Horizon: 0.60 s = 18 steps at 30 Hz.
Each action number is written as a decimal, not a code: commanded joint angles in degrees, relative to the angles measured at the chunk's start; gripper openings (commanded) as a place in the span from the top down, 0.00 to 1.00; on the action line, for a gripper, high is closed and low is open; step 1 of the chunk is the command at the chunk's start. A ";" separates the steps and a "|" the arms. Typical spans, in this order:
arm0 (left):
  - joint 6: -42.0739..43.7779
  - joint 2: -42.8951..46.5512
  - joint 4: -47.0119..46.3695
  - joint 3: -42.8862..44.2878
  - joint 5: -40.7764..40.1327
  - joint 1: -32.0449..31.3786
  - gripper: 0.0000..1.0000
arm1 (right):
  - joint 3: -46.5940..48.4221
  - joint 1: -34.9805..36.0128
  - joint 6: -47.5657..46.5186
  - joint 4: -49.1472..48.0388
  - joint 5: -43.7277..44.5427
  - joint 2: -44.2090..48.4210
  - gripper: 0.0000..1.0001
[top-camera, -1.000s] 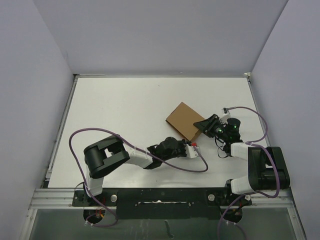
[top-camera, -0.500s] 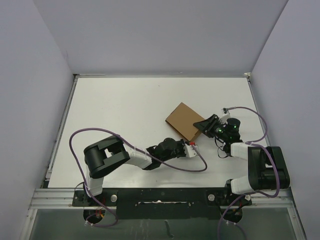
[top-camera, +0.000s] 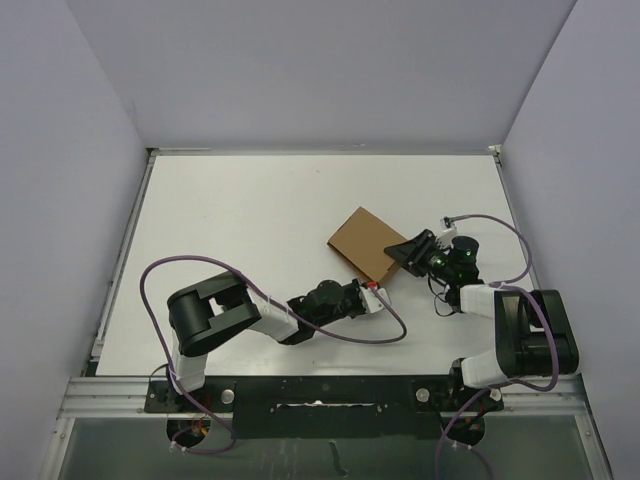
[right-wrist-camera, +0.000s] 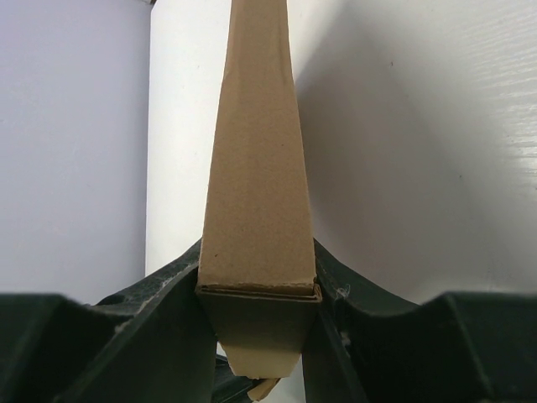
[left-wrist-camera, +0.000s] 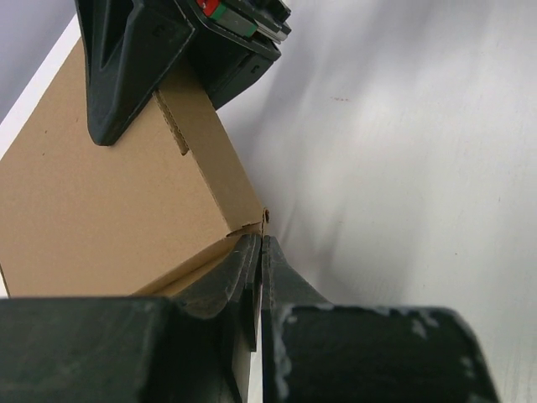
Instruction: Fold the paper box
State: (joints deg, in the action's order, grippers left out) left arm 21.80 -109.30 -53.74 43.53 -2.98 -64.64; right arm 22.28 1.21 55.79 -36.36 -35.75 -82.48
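Note:
The paper box is a flat brown cardboard mailer lying right of the table's centre. My right gripper clamps its near right edge. In the right wrist view the narrow box side runs away from me between the two fingers, and my right gripper is shut on it. My left gripper is held low over the table at the box's near corner. In the left wrist view my left gripper is shut, its tips touching the corner of the box, with nothing seen between them. The right gripper's black fingers show beyond.
The white table is walled by pale panels at the back and both sides. Purple cables loop from the left arm and the right arm. The arms' bases stand on the black rail at the near edge.
My left gripper has stayed shut and drawn slightly left over the table, toward its base. The box has edged a little left. The right gripper keeps its hold.

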 commanded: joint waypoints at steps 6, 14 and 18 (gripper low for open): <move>-3.32 0.50 -8.08 -2.15 -1.55 0.64 1.00 | 1.41 -0.57 -0.03 -1.52 -0.55 -1.28 0.78; -6.76 -0.59 -12.72 -3.55 -1.75 1.14 1.00 | 1.32 -0.87 0.20 -1.79 -0.81 -1.46 0.78; -8.26 -0.90 -13.32 -3.39 -1.76 1.32 1.00 | 1.29 -0.86 0.09 -1.88 -0.82 -1.56 0.78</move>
State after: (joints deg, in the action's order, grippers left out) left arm 16.19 -109.40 -60.73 40.21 -3.18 -64.25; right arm 22.28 1.15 57.76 -36.77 -37.19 -83.31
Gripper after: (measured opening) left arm 0.009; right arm 0.353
